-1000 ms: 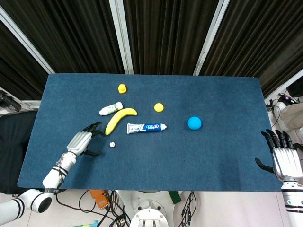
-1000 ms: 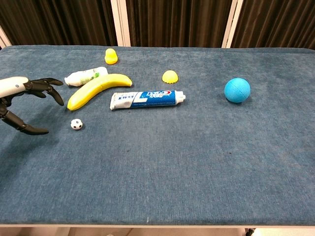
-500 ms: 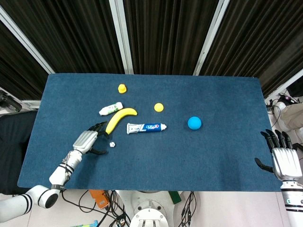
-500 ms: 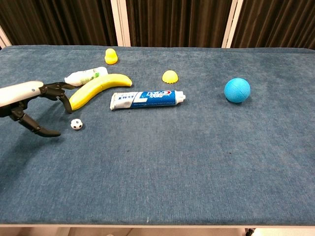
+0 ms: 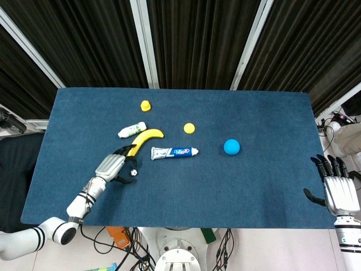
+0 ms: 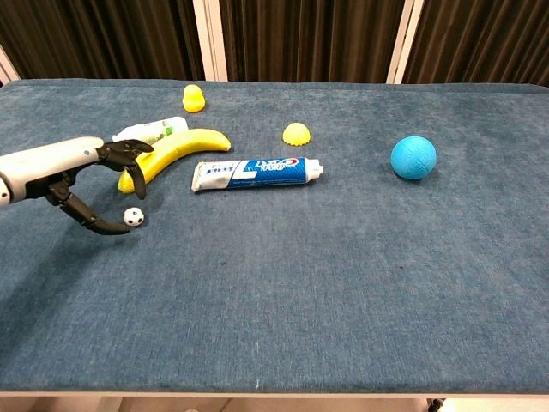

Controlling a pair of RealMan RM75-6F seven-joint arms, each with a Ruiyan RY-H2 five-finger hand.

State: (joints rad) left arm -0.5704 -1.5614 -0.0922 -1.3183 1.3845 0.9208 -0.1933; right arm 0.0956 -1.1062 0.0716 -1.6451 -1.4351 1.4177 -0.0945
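Two hands show in the head view. The left hand (image 5: 111,167) lies low on the blue table (image 5: 265,180), fingers spread and curved around a small black-and-white ball (image 5: 133,173), the thumb tip reaching just under it; whether it touches, I cannot tell. A banana (image 5: 145,139) lies just beyond. The toothpaste tube (image 5: 174,152) carries blue and red lettering too small to read. The right hand (image 5: 340,192) hovers by the table's near right corner, fingers apart, holding nothing.

From the chest view, the left hand (image 6: 79,168) arches over the ball (image 6: 132,216), fingertips brushing the banana (image 6: 176,151). The toothpaste tube (image 6: 256,172) label stays illegible, as does the print on a white bottle (image 6: 147,131).
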